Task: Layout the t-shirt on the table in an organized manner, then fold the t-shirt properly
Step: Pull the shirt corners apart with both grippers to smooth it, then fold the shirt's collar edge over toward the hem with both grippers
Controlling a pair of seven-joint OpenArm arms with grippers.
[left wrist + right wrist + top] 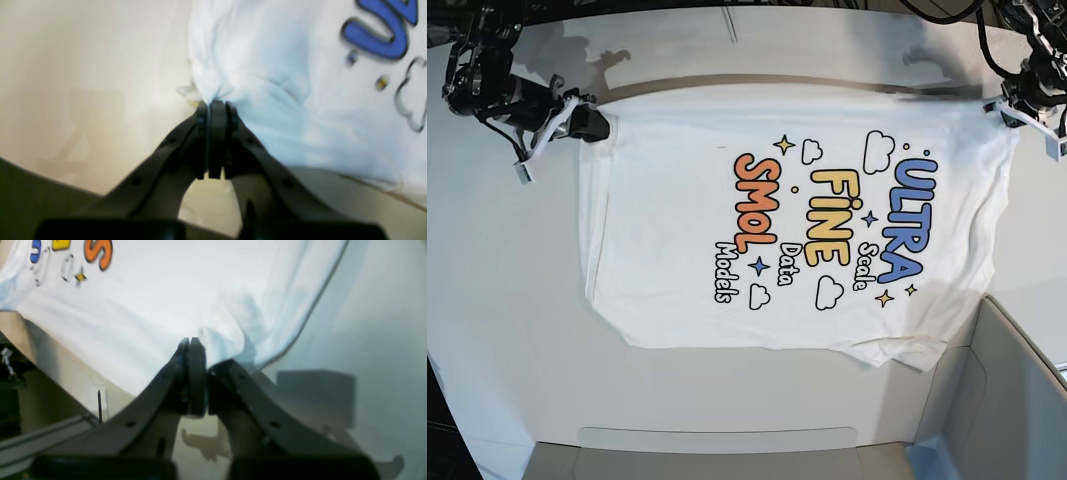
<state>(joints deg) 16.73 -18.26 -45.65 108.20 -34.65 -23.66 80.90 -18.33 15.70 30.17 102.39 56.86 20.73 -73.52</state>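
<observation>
Both wrist views are soft and blurred, so fine detail of the cloth at the fingertips is hard to read. In the base view the right arm's body and the left arm's upper links run out of the picture at the far left and far right corners. The near right corner of the t-shirt (797, 215) is rumpled and partly folded on itself.

The left claw (213, 105) is closed tight on a bunched pinch of the t-shirt's edge; a small wad of cloth pokes out beside its tips. The right claw (193, 341) is likewise closed, its tips pressed together with a fold of white cloth gathered against them. In the base view the right claw sits at the shirt's far left corner and the left claw at its far right corner, and the far hem is stretched between them.

The t-shirt lies spread on the white worktop (507, 330), printed side up, the coloured lettering reading sideways. Its far edge has a shadow band along it and runs well short of the worktop's far edge. Bare worktop stretches wide to the left and along the near side. Grey bin-like panels (1017, 390) stand at the near right, just beside the shirt's rumpled corner, and another low panel (717, 440) lies along the near edge.
</observation>
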